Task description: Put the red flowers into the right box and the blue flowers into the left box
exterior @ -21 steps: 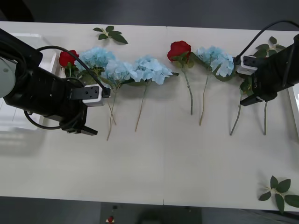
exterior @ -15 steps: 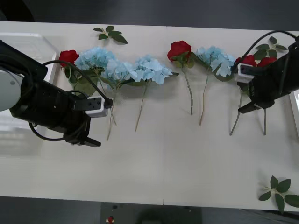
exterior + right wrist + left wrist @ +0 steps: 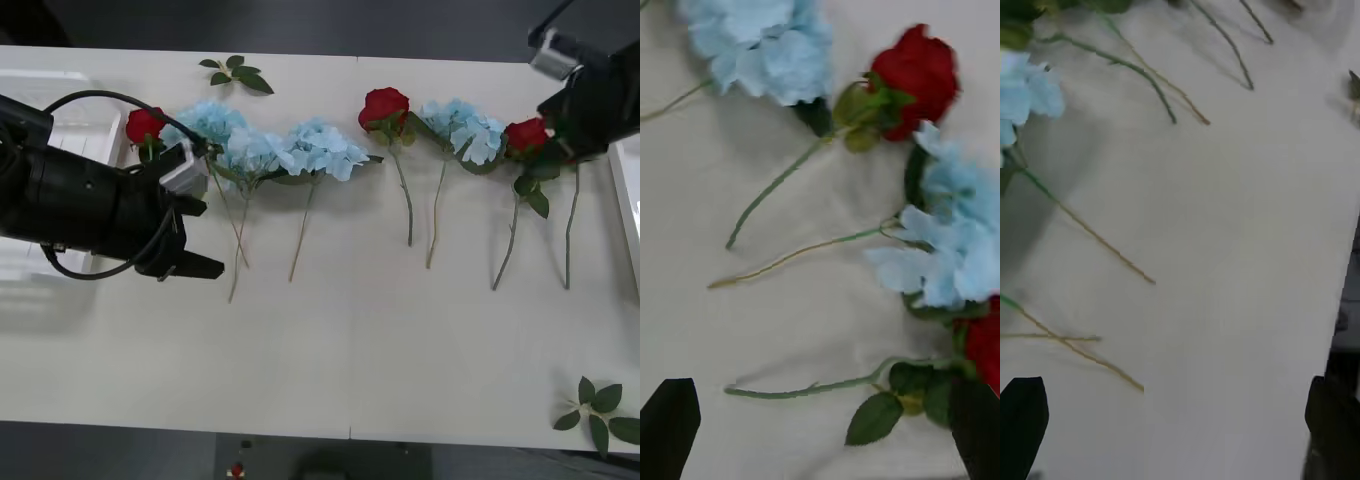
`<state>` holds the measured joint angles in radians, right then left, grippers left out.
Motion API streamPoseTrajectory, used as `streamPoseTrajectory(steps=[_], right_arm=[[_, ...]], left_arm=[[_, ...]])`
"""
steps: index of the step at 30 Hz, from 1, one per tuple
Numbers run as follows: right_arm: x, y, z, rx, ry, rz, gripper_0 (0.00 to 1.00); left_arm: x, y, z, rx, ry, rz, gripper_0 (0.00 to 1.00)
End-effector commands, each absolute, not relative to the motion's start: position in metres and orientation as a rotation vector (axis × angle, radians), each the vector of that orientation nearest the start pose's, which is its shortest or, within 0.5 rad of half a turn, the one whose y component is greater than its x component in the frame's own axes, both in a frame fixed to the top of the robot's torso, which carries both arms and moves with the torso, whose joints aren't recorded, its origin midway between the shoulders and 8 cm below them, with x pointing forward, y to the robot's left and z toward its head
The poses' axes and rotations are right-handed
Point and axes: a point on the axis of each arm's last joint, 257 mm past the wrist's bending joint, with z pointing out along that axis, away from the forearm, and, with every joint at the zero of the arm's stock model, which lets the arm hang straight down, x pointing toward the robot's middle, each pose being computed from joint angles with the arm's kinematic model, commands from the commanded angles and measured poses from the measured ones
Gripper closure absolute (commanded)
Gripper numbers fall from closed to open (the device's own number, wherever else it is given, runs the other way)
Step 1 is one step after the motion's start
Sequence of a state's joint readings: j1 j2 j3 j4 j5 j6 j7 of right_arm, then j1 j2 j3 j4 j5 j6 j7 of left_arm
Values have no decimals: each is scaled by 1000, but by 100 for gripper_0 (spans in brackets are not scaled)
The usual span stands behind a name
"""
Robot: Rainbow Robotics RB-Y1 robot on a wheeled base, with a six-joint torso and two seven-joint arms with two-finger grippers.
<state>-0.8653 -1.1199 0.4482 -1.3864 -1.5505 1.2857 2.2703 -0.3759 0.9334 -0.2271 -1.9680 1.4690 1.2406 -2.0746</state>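
Red flowers (image 3: 384, 105): the right pincer's (image 3: 820, 420) arm hides the rightmost bloom

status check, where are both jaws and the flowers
Left gripper open, low beside blue flowers. Right gripper open above red flowers. All flowers on table, boxes unfilled.

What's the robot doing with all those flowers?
It is sorting them, and none is picked up yet. The red flowers and blue flowers lie in a row on the table. The left hand hovers open near the leftmost stems. The right hand is open above the rose at the right end.
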Motion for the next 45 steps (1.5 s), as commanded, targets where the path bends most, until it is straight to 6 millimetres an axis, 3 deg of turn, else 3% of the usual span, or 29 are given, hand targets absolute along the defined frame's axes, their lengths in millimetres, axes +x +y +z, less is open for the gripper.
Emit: streamPoseTrajectory(steps=[1,4,9,13,16,22,29,35,45], right_arm=[[545,-304,-71,-990,2288,131,4],[545,-322,-81,-780,2415,117,4],[550,-357,-93,-415,2541,41,4],[555,-395,-102,-157,2578,-46,3],[555,-412,-112,-21,2599,-54,4],[552,-440,-137,240,2626,-12,4],[548,-463,-182,415,2624,15,4],[550,-461,-223,545,2640,78,3],[572,-446,-265,632,2571,150,4]], left_arm=[[414,164,-158,1024,2246,-573,0],[442,197,-151,646,2391,-510,0],[490,246,-126,152,2420,-365,0],[520,283,-117,-75,2410,-254,0],[542,302,-118,-194,2385,-185,0],[581,314,-141,-410,2317,-258,0],[602,318,-172,-488,2331,-270,0],[613,312,-195,-524,2361,-257,0],[642,310,-203,-538,2296,-254,0]])
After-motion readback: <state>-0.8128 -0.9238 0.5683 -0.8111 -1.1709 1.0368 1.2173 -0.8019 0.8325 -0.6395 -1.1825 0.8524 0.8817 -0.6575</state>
